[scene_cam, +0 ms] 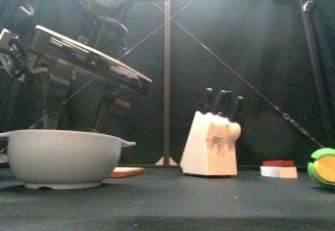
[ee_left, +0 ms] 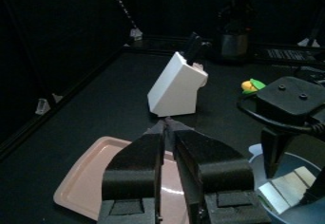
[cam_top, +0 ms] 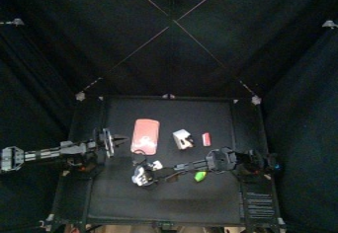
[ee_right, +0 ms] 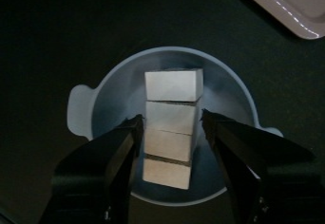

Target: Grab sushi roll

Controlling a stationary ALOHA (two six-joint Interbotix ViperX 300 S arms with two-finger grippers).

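The sushi roll (cam_top: 205,137), a small red and white piece, lies on the table right of the white knife block (cam_top: 183,136). In the front view the roll (scene_cam: 276,168) sits low at the right. My right gripper (cam_top: 158,170) hangs over a grey bowl (cam_top: 138,178), well in front of the roll. In the right wrist view its jaws (ee_right: 172,121) stand open on either side of a white segmented bar (ee_right: 173,123) lying in the bowl (ee_right: 102,85). My left gripper (ee_left: 169,125) is shut and empty over the pink tray (ee_left: 95,171).
The knife block (scene_cam: 210,142) stands mid-table. A green and orange item (scene_cam: 323,164) lies at the front right, also seen from above (cam_top: 200,175). The pink tray (cam_top: 146,135) is left of the block. The bowl (scene_cam: 59,157) stands large at the front left.
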